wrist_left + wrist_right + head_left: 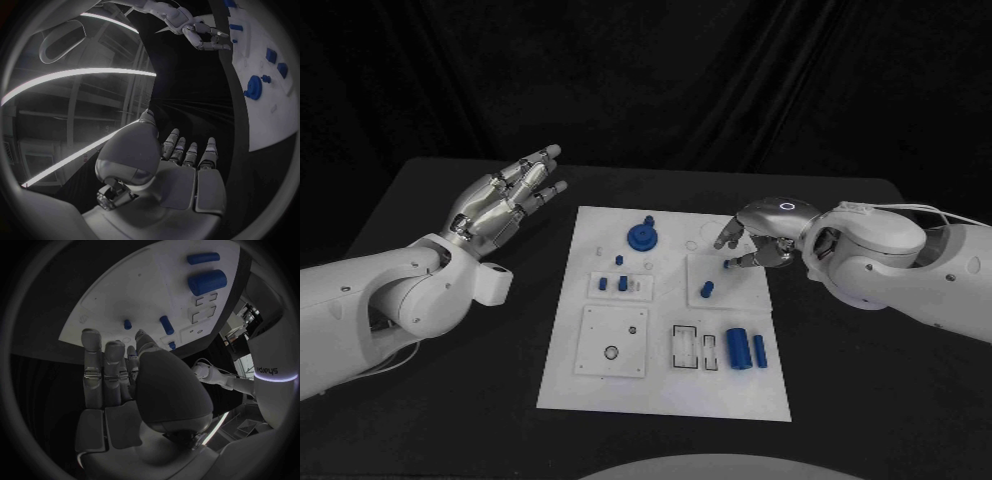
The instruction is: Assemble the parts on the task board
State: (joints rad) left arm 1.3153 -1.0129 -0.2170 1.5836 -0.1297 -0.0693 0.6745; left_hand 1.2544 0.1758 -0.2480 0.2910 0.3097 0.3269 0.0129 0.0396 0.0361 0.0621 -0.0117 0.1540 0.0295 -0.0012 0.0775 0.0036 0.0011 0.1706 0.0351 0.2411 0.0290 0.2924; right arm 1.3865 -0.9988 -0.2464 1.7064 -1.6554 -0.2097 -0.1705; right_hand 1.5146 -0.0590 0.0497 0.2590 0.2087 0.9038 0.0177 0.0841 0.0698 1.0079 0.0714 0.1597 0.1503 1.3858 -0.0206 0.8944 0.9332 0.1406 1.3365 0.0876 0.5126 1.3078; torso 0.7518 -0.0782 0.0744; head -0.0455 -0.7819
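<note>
We read no writing on the task's things. Our left hand (511, 195) hovers flat, fingers spread, over the table (459, 390). The task board (668, 385) lies centred, blue parts (740, 350) on it. Our right hand (759, 238) curls above its far edge, holding nothing.

Black table (444, 340) before a dark draped curtain (646, 70)
</note>
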